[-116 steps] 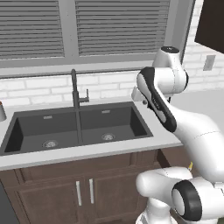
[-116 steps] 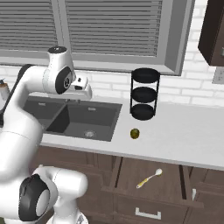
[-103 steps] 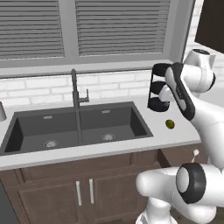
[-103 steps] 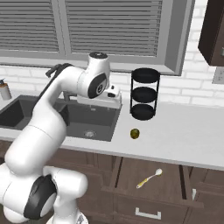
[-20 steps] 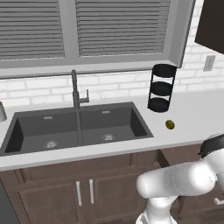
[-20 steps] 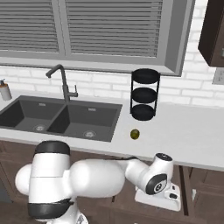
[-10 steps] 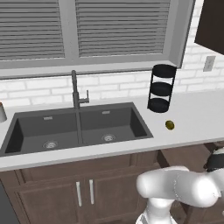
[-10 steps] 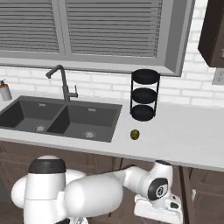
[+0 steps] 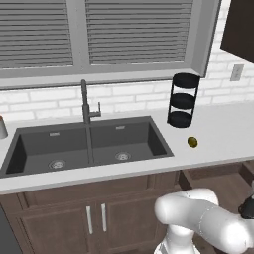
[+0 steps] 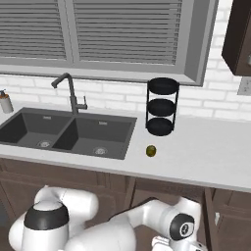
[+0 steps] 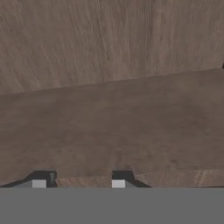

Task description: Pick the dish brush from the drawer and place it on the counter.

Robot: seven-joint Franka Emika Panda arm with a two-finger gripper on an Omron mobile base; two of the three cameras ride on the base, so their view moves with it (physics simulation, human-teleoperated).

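Wood grain lies before my hand camera: the brown floor and wall of the drawer (image 11: pixel 113 109), very close, with my gripper (image 11: pixel 81 180) low against it and its two dark fingertips (image 11: pixel 43 178) standing apart with bare wood between them, closed on nothing. The dish brush is nowhere I can make out, so I cannot tell where in the drawer it lies. From the left base view the open drawer (image 9: pixel 218 181) shows as a brown hollow under the counter (image 9: pixel 223 134), to the right of the sink cabinet doors (image 9: pixel 94 218), and my arm (image 9: pixel 208 223) bends down into it at the lower right. From the right base view my arm (image 10: pixel 147 225) reaches low beneath the counter's (image 10: pixel 206 157) pale front edge. On the counter a small round olive-green object (image 10: pixel 151 150) sits just right of the dark double-basin sink (image 10: pixel 68 130), whose two basins hold only their drains. Behind the green object a black three-tier rack (image 10: pixel 162 106) stands near the brick wall, its round shelves bare. A dark faucet (image 10: pixel 68 90) rises behind the sink, and a small soap bottle (image 10: pixel 5 102) stands at the far left.
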